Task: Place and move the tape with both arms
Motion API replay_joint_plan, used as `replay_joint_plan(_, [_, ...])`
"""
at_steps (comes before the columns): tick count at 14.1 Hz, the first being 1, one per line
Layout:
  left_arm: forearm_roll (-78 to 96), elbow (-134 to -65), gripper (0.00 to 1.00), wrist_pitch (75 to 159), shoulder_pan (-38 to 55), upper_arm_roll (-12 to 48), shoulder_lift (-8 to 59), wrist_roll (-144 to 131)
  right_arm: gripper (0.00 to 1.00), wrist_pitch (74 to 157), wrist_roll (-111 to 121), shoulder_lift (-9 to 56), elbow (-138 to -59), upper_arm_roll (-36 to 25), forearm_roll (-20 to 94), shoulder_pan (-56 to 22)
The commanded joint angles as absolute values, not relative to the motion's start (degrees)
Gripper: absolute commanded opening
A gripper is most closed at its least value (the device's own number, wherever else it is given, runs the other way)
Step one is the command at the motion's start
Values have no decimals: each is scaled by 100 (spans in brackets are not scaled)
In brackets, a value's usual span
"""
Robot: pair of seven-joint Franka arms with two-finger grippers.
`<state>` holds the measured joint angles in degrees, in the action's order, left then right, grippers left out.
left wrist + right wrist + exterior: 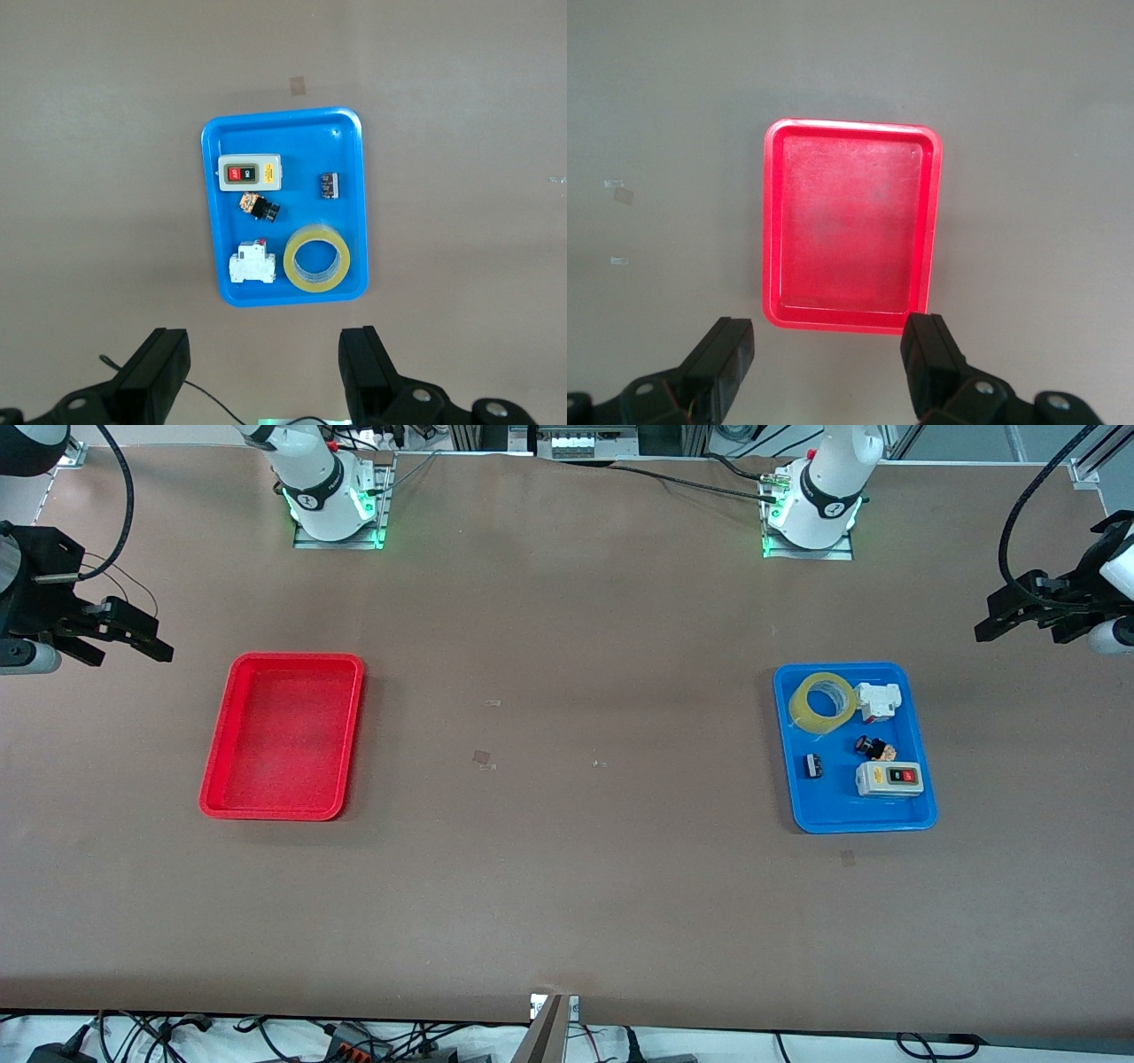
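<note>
Front view: tape (pixel 823 702) lies flat in blue tray (pixel 924 806) toward left arm's end of table, in tray corner farthest from front camera, touching white breaker (pixel 878 701). Grey switch box (pixel 889 779), small black part (pixel 812 765), black-red button (pixel 873 747) share tray. Left gripper (pixel 1019 615) up in air off that table end, jaws spread, empty, tape well apart from them. Right gripper (pixel 124 638) up near red tray (pixel 221 797), jaws spread, nothing between. Left wrist view: tape (pixel 317 258) beside breaker (pixel 252 265), clear of fingers (pixel 363 367).

One tape roll (pixel 822 702), two trays: red (pixel 282 736), blue (pixel 920 735); four small electrical parts; two claws, left (pixel 1019 621), right (pixel 120 633).
</note>
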<state>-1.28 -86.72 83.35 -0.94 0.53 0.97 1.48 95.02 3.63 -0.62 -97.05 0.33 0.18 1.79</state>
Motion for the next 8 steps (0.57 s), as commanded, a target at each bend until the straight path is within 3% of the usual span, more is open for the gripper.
replay_joint_plan(1, [-237, -8684, 100, 8279, -70, 79, 35, 97, 100, 9378, 404, -166, -9650, -35, 26, 105])
replay_joint_plan(8, [-229, -8797, 100, 8253, -79, 79, 44, 167, 100, 9378, 457, -167, -9624, -26, 26, 105])
